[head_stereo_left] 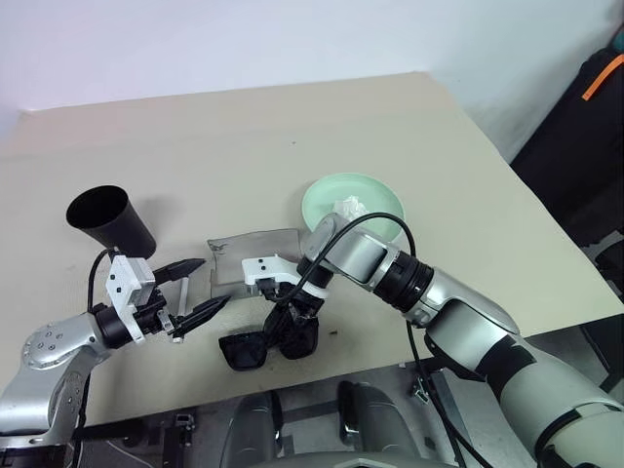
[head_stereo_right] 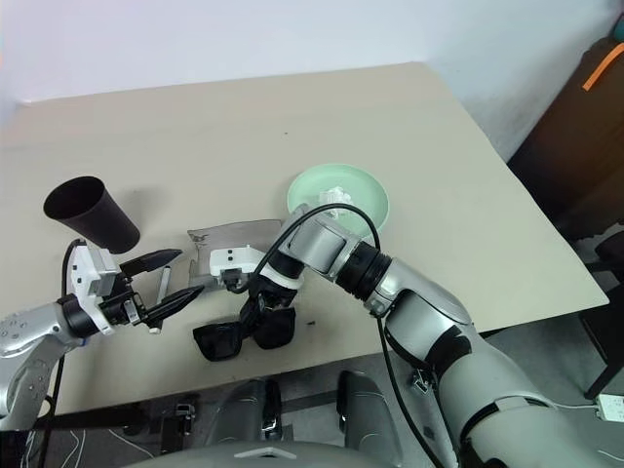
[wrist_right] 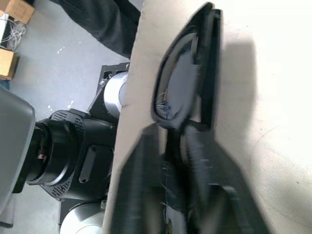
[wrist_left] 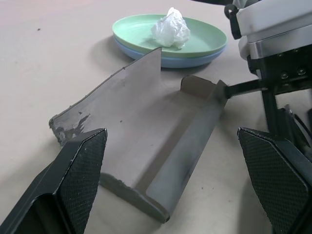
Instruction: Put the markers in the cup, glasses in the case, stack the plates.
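1. Nearest me, at the front edge of the table (head_stereo_left: 409, 117), my right gripper (head_stereo_left: 292, 327) points down with its jaws clenched on the glasses (head_stereo_left: 255, 348). The black frame lies on the tabletop, one dark lens sticking out to the left of the fingers; the right wrist view shows that lens (wrist_right: 183, 83) right by the table edge.
2. My left gripper (head_stereo_left: 195, 290) hovers just left of the glasses, jaws released and spread wide, gripping nothing. Its textured pads (wrist_left: 83, 170) frame the case from that arm's camera.
3. One of the markers (head_stereo_right: 163, 283), slim and pale, lies on the table between the left fingers; I cannot tell its cap colour.
4. The case (wrist_left: 146, 136) lies open just behind the right gripper, grey lid up, tray empty. I can read no writing on it, only scuffing at one lid corner.
5. The cup (head_stereo_left: 109, 220), matte black, stands upright behind the left gripper with its mouth up; I cannot see what is inside.
6. Farthest, the plates (wrist_left: 195, 56) are stacked, mint green on light blue, with a crumpled white tissue (wrist_left: 170, 29) in the top one.
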